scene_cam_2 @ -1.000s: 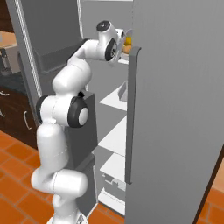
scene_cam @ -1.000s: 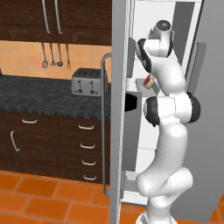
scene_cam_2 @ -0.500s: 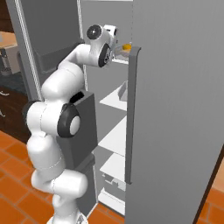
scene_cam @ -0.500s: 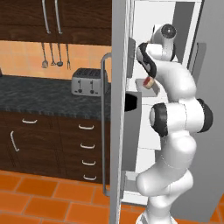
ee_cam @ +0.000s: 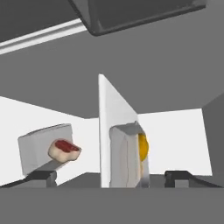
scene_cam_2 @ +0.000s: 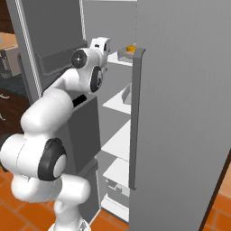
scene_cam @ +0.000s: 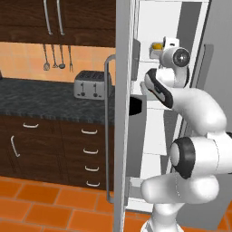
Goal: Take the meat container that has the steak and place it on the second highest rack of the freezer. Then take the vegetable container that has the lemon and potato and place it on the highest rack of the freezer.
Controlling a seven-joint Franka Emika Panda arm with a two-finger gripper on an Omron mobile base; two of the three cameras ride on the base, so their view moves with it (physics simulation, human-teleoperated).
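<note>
The tool (ee_cam: pixel 109 175), fingers spread wide and holding nothing, faces the vegetable container (ee_cam: pixel 127 155) dead ahead on the highest rack (ee_cam: pixel 114 127), while the steak (ee_cam: pixel 64 149) container sits across that rack.

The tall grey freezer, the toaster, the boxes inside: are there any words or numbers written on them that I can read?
None: no words, numbers or signs can be read.
The light-grey freezer is plain.
The silver toaster carries no label.
The pale container with the yellow lemon is blank too.
</note>
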